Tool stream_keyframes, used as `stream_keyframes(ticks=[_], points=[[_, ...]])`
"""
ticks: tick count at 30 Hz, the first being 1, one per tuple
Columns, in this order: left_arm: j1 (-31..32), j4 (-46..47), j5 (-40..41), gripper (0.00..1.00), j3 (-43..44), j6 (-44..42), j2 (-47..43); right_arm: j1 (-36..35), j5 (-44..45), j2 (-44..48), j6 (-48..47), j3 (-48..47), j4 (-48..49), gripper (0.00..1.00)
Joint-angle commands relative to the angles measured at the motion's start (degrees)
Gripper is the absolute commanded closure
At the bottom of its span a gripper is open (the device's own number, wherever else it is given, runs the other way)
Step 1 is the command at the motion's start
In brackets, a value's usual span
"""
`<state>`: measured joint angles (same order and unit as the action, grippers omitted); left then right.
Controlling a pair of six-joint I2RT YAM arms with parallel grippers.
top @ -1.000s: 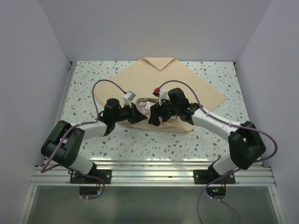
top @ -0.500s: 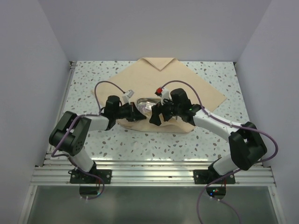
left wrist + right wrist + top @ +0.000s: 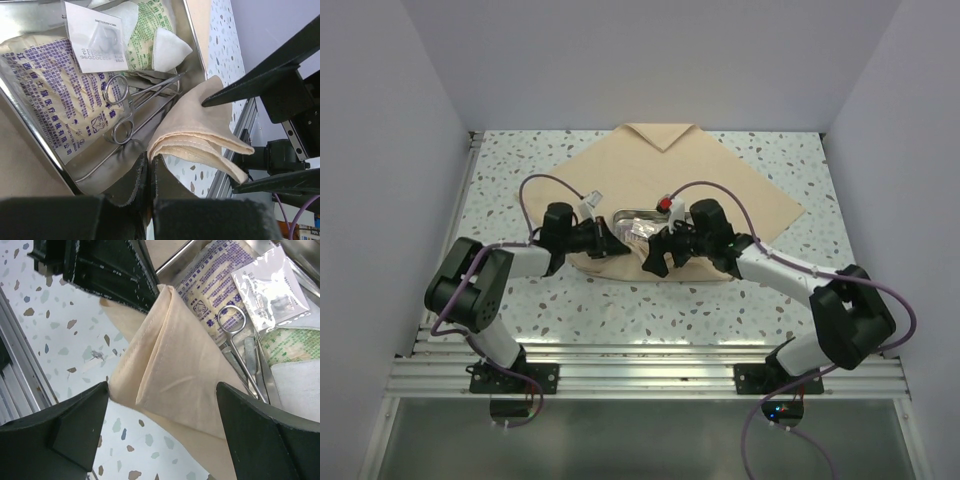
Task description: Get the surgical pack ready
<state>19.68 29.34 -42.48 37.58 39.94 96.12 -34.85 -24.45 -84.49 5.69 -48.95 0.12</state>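
Cloth (image 3: pixel 740 190) on worktop (image 3: pixel 510 170), near corner doubled up over tray (image 3: pixel 45 145) edge. Corner pinched tight in left end effector (image 3: pixel 150 172); fold tip pointing across into right end effector (image 3: pixel 165 415), spread wide, empty, straddling it. Both arms low, wrists meeting. Beyond: scissors (image 3: pixel 122 107), packets (image 3: pixel 50 85) in tray.

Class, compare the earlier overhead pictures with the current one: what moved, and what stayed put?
The left arm's elbow swung inward toward the table; the right tool dropped slightly toward the near edge, jaws open. The left tool stays shut on a folded corner of the cloth; the tray has not shifted.
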Motion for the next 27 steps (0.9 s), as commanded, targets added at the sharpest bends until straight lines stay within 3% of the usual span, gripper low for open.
stream_keyframes(ticks=[1,5,14,20,23,27], points=[[-1.3,-1.8,-0.8,0.98,2.6,0.5,-0.7,0.1,-3.2,3.6,-1.6,2.8,6.6,0.06],[-1.7,-2.1,-0.9,0.98,2.4,0.6,-1.0,0.0,-1.6,4.3,-3.1,3.9,6.7,0.01],[-1.7,-1.1,-1.9,0.96,1.7,0.6,-2.8,0.0,5.5,5.0,-3.8,4.6,8.4,0.02],[-1.6,-0.5,-1.9,0.92,1.9,1.5,-2.8,0.1,0.9,5.3,-3.9,1.5,4.8,0.04],[-1.5,0.4,-1.7,0.88,1.9,2.7,-2.7,0.1,3.3,2.8,-4.0,-1.1,3.3,0.12],[-1.3,1.2,-0.8,0.86,2.0,4.0,-2.5,0.1,4.6,-1.0,-3.2,-4.7,2.0,0.42]])
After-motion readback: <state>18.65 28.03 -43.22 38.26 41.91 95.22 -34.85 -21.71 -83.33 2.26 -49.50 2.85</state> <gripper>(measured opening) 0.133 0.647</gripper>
